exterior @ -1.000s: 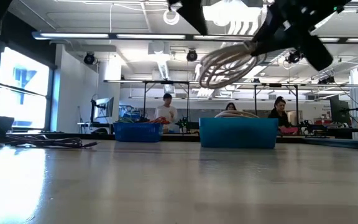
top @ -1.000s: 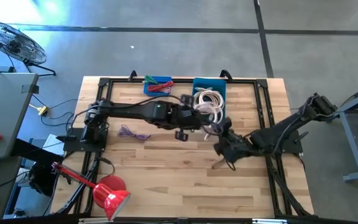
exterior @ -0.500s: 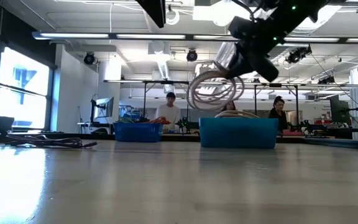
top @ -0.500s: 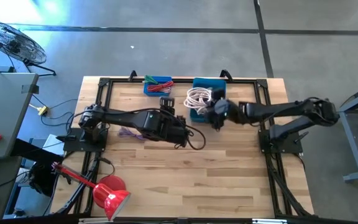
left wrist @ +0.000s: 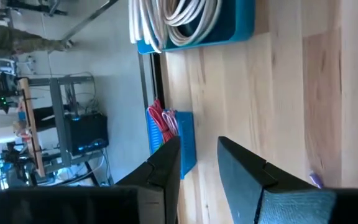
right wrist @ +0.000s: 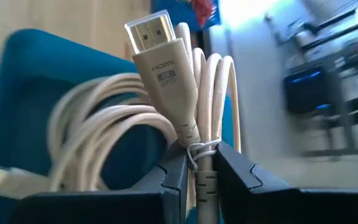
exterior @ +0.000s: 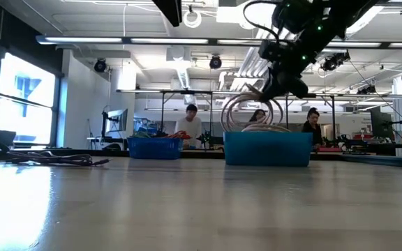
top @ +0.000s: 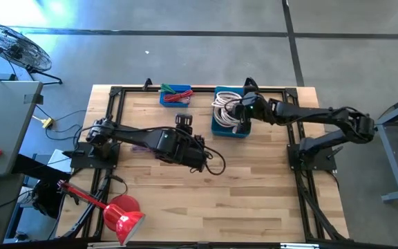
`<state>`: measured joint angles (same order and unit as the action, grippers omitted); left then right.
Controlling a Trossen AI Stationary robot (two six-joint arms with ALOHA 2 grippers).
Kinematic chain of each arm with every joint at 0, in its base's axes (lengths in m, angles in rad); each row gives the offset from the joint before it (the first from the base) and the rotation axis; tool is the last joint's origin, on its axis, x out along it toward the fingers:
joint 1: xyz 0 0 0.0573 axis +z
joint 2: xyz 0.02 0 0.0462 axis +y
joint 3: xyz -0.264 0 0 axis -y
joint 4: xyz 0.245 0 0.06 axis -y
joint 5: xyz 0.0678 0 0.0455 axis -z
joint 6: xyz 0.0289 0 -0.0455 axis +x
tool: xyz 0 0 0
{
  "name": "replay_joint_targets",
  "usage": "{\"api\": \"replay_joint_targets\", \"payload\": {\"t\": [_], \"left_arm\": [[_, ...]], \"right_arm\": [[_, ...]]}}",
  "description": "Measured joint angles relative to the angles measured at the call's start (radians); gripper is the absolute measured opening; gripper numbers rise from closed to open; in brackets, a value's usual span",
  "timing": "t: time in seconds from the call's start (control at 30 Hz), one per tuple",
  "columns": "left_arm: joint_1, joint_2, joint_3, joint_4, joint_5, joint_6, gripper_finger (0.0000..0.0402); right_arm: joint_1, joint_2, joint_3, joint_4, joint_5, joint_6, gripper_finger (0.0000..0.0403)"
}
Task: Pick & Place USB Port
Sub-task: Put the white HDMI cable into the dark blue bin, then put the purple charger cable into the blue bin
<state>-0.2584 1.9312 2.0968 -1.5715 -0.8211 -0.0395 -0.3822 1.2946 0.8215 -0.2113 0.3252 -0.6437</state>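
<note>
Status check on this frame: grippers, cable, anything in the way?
Right gripper shut on white HDMI cable, over teal bin. Left gripper open, empty, mid-table. Bin already holds coiled white cable; nothing blocks.

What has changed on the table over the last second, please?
The right gripper, shut on the white cable coil, carried it from mid-table toward the table's far edge, over the teal bin, and lowered it to the bin's rim. The left gripper drew back from near the bin toward the table's middle. The blue bin and purple cable stayed put.
</note>
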Motion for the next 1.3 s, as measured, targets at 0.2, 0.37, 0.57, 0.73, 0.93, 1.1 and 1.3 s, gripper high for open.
{"api": "replay_joint_targets", "payload": {"t": [0.2, 0.37, 0.57, 0.73, 0.93, 1.1, 1.3], "left_arm": [[0.003, 0.000, 0.000, 0.000, 0.000, 0.000, 0.0099], [0.002, 0.002, -0.022, 0.001, 0.003, 0.000, 0.0099], [0.003, 0.003, -0.080, 0.000, 0.031, 0.008, 0.0099], [0.003, 0.003, -0.121, 0.000, 0.031, 0.016, 0.0099], [0.003, 0.003, -0.141, 0.001, 0.127, 0.031, 0.0099], [0.006, 0.003, -0.143, 0.001, 0.184, -0.031, 0.0099], [0.100, 0.003, -0.143, 0.001, 0.333, -0.146, 0.0099]], "right_arm": [[-0.061, 0.008, 0.000, -0.037, -0.158, 0.217, 0.0083], [-0.060, 0.007, 0.000, -0.031, -0.162, 0.303, 0.0170], [0.000, 0.007, 0.000, -0.023, -0.119, 0.285, 0.0231], [0.062, 0.007, 0.000, -0.024, -0.057, 0.277, 0.0241], [0.122, 0.006, 0.000, -0.045, -0.078, 0.285, 0.0242], [0.168, 0.006, 0.000, -0.099, -0.267, 0.321, 0.0242], [0.227, 0.006, 0.000, -0.115, -0.549, 0.359, 0.0242]]}}
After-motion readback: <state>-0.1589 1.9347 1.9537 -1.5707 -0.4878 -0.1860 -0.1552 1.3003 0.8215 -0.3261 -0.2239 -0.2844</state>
